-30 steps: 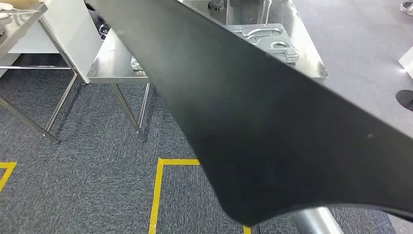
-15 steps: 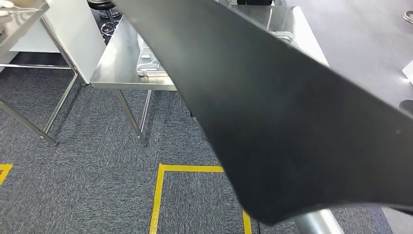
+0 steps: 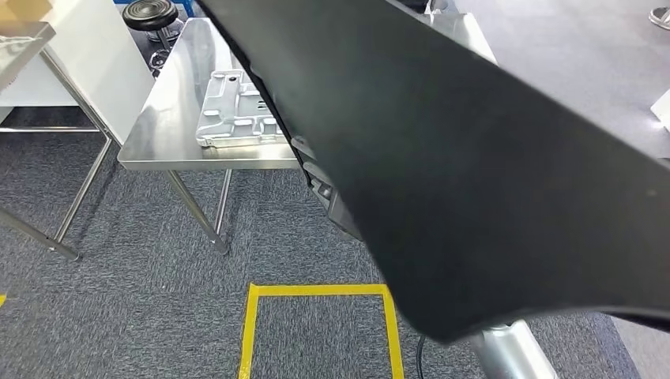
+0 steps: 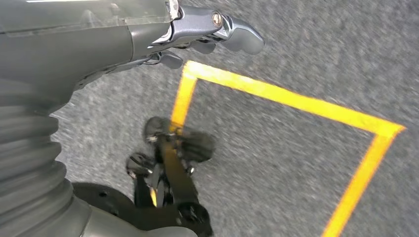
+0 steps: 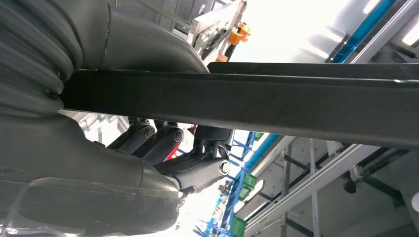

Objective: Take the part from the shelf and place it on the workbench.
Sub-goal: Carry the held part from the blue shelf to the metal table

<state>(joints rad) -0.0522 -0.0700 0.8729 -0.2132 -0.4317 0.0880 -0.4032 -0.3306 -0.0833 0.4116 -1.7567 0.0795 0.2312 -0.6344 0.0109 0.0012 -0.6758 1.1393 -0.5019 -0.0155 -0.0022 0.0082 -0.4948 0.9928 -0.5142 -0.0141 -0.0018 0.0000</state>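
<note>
Large black part (image 3: 474, 181) gripped by the right hand (image 5: 163, 163), fingers (image 5: 207, 170) curled beneath it, held above the steel surface (image 3: 170, 118) bearing a metal casting (image 3: 233, 110), left hand (image 4: 163, 39) hanging empty over yellow-taped carpet (image 4: 276, 94), fingers (image 4: 237, 34) loose.

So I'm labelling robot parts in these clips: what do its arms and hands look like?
The right arm is a polished silver tube. Each wrist wears a grey ribbed cover. The left hand has a smooth grey shell with glossy silver-grey fingers and a visible screw; the right hand has darker, near-black fingers with round pivot joints.
</note>
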